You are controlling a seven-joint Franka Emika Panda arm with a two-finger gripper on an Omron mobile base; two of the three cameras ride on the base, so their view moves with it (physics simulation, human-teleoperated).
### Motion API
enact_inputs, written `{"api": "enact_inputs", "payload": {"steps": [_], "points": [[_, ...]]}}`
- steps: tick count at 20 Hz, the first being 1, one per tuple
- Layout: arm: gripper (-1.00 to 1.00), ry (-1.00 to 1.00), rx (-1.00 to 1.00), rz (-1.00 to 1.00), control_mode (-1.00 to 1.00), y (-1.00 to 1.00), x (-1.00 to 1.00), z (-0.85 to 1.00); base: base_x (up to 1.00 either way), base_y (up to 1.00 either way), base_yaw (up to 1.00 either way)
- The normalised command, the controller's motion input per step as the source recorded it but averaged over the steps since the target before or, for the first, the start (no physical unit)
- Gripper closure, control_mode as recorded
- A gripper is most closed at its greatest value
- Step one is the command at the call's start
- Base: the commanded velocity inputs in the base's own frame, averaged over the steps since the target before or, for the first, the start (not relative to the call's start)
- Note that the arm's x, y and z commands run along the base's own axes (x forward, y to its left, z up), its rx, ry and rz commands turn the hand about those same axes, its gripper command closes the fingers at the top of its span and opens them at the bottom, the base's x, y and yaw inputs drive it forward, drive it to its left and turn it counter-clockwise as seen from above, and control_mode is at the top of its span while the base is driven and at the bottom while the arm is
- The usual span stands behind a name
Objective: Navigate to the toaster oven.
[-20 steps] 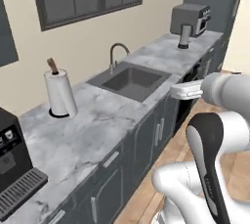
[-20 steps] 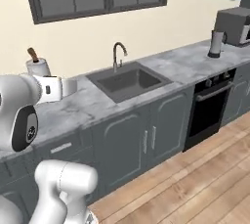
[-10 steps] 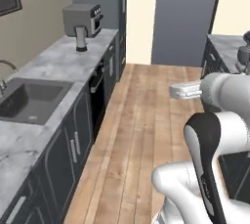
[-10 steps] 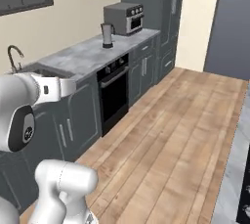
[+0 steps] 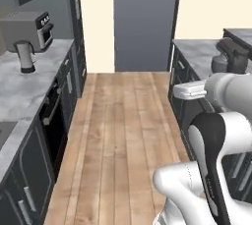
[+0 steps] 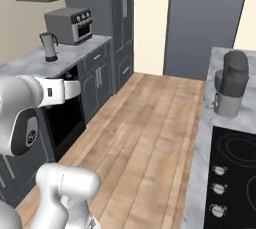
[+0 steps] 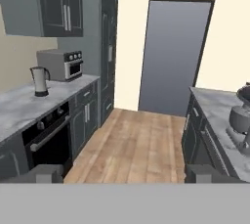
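- The toaster oven (image 6: 69, 24) sits at the far end of the left counter (image 6: 30, 62), against the tall cabinets (image 6: 120, 18), with a kettle (image 6: 48, 46) just in front of it.
- I'm looking down the wood floor (image 5: 123, 135) toward a grey door (image 5: 143, 20), so I judge the oven is ahead and to the left.
- My gripper (image 7: 127, 173) carries nothing; its fingertips (image 7: 46, 173) stand wide apart.
- I'd drive forward along the aisle, then turn left to face the oven squarely.
- I'd keep the arm tucked, clear of the right counter (image 6: 220, 123) and its mixer (image 6: 231, 83).

Wood floor aisle (image 7: 134, 145) open between counters; kettle (image 7: 40, 81) stands just before toaster oven (image 7: 61, 64).
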Motion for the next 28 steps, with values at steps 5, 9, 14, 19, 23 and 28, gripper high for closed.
{"api": "enact_inputs", "payload": {"steps": [5,9,14,19,23,28], "points": [[-1.0,0.0,0.0,0.0,1.0,0.0,0.0,0.0,1.0,-0.11,-0.1],[-1.0,0.0,0.0,0.0,1.0,0.0,0.0,0.0,1.0,-0.23,0.11],[-1.0,0.0,0.0,0.0,1.0,0.0,0.0,0.0,1.0,-0.08,0.34],[-1.0,0.0,0.0,0.0,1.0,0.0,0.0,0.0,1.0,0.0,0.31],[-1.0,0.0,0.0,0.0,1.0,0.0,0.0,0.0,1.0,0.0,0.29],[-1.0,0.0,0.0,0.0,1.0,0.0,0.0,0.0,1.0,-0.01,0.4]]}}
